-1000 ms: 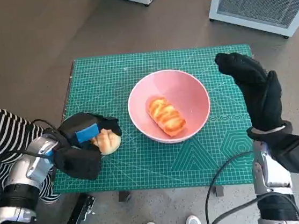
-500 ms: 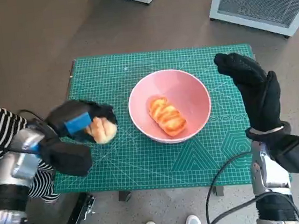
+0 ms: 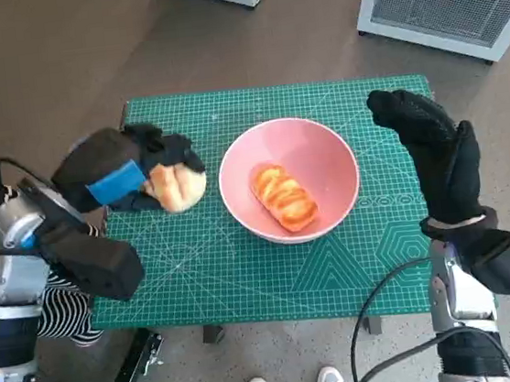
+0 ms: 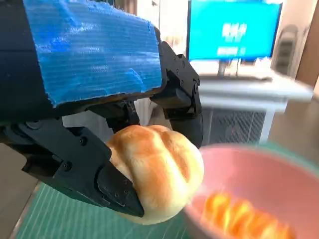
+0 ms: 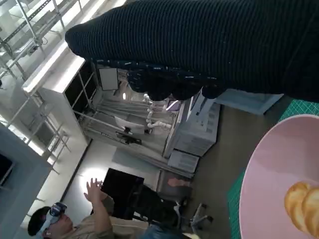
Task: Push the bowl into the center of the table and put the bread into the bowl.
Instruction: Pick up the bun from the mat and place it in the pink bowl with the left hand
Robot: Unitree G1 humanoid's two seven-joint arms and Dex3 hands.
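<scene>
Left wrist view: golden, glossy round bun (image 4: pixel 157 172), perhaps lightly scored.

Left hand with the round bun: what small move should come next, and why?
Probably carry it sideways over the pink bowl and then release. The left hand holds the round bun lifted just beside the rim, and the bowl already holds one braided loaf.

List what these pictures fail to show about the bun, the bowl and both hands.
- Round bun: its underside, in both head and left wrist views, is covered by the left hand.
- Pink bowl: blurred and cut off by the left wrist picture's edge.
- Right hand: it is clear of the bowl's rim, but right wrist view shows only the glove's back.
</scene>
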